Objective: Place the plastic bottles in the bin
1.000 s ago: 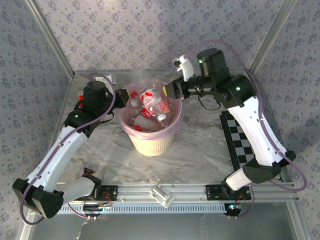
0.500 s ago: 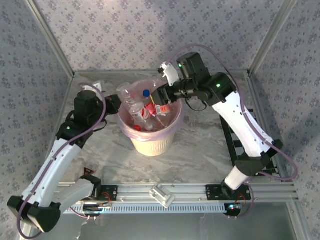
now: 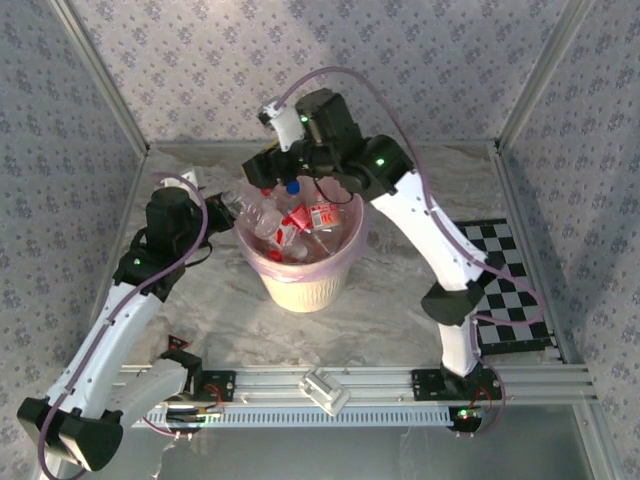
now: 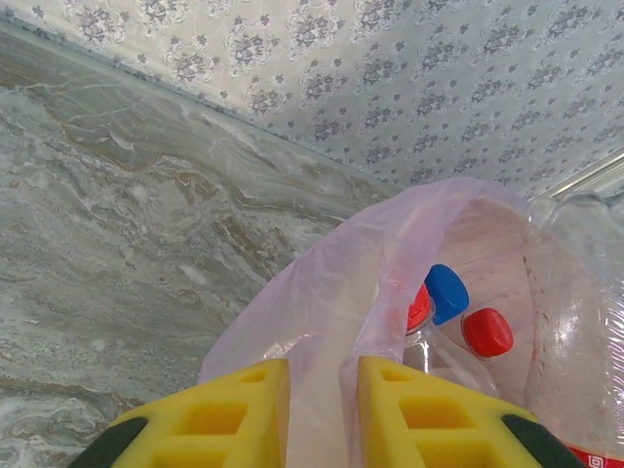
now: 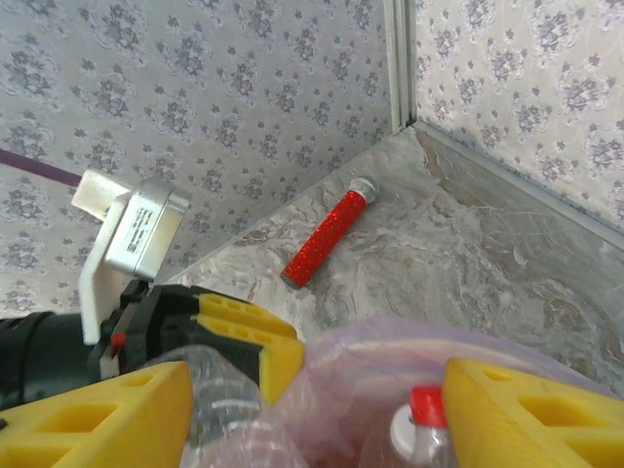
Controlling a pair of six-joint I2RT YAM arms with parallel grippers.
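Bottles (image 3: 300,215) lie piled inside the bin (image 3: 300,285) in the middle of the tabletop (image 3: 400,300), just below the wide-open right fingers (image 5: 526,409) at its far rim, while the left fingers (image 4: 234,409) stand part open at the pink bag (image 4: 322,322) at its left rim.

Red glitter tube (image 5: 328,237), checkerboard mat (image 3: 510,290)

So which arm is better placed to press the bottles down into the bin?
Right, likely: the right tool hangs open over the bin, above the bottles. The left tool is part open at the pink liner at the rim.
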